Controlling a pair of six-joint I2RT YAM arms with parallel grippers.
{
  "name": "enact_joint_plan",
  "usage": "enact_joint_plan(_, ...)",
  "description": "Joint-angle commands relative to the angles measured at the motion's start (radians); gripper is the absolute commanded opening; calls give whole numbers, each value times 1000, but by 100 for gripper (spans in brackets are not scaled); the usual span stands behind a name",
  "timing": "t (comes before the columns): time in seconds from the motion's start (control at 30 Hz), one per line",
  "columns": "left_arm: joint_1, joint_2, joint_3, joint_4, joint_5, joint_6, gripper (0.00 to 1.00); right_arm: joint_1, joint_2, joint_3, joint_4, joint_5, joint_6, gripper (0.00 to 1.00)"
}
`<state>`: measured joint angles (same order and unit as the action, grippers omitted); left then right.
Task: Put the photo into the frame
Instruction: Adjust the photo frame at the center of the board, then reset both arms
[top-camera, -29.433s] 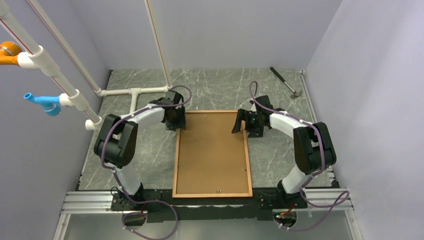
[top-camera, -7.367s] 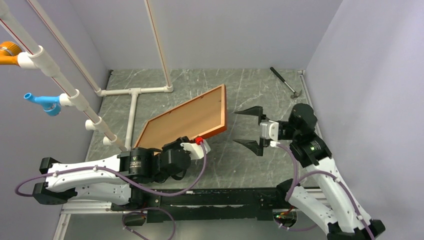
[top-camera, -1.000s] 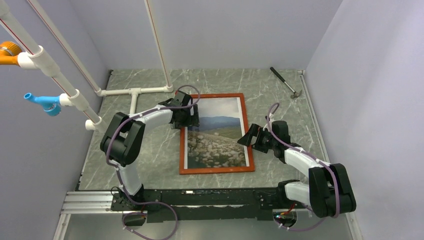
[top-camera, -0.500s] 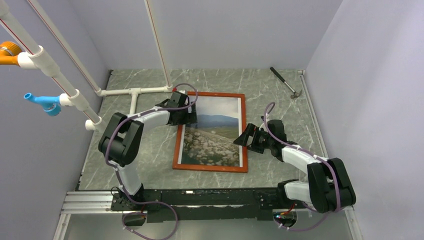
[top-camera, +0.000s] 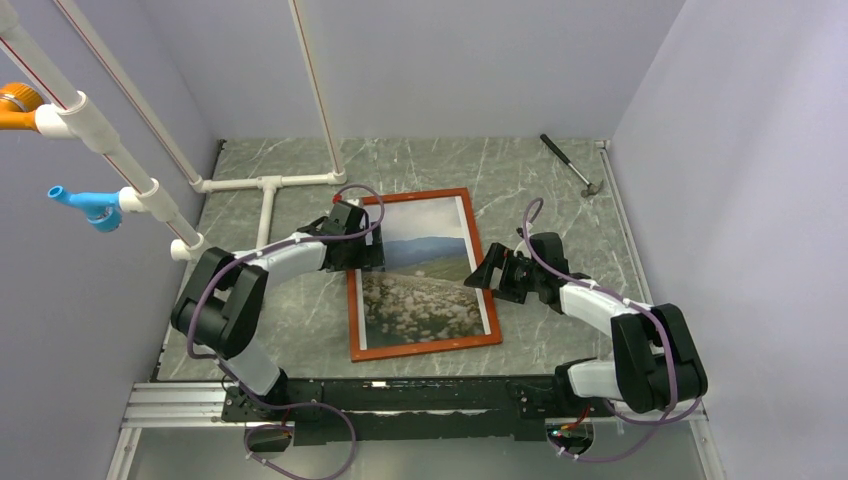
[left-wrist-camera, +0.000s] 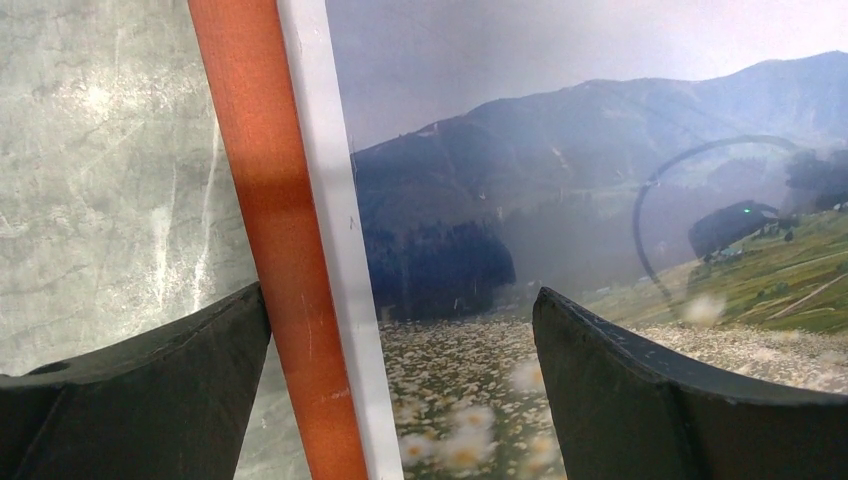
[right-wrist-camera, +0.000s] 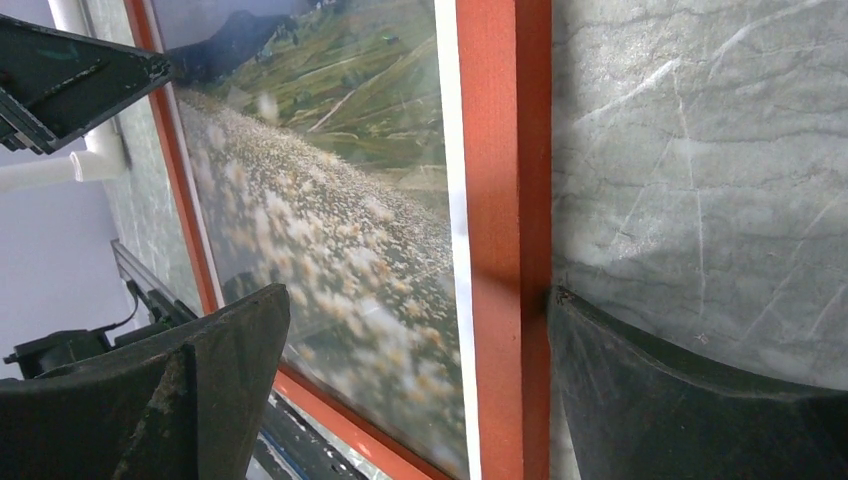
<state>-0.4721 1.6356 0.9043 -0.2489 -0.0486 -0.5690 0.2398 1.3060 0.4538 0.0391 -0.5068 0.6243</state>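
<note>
Frame (top-camera: 426, 350) flat on marble tabletop (top-camera: 300, 320), slightly skewed. Photo (top-camera: 425, 290) face up inside it. Left claw (top-camera: 366, 252) spread wide, straddling left rail, gripping nothing. Right claw (top-camera: 487, 276) spread wide too, straddling right rail: one finger over photo, other on tabletop side by rail's outer edge.

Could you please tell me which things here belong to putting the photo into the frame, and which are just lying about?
Belong to the job:
- the photo
- the frame around it

Just lying about:
- the hammer at the far right corner
- the white pipes on the left
- the blue fitting and the orange fitting on those pipes
</note>
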Motion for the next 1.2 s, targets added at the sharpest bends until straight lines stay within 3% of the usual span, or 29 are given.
enact_joint_plan(0.0,-53,55,16,14,240,-61,99,32,-12,-14,-72,-43,12,100)
enact_joint_plan(0.33,-54,112,79,-29,213,-30,99,32,-51,-56,-83,-30,16,100)
enact_joint_plan(0.53,-53,75,63,-79,116,-25,99,30,-67,-27,-126,27,6,100)
enact_joint_plan(0.9,-54,-331,-21,-178,-166,3,99,23,-289,64,-285,195,-55,100)
enact_joint_plan(1.17,-54,-682,-244,-4,-182,156,99,14,-528,55,-310,346,-109,100)
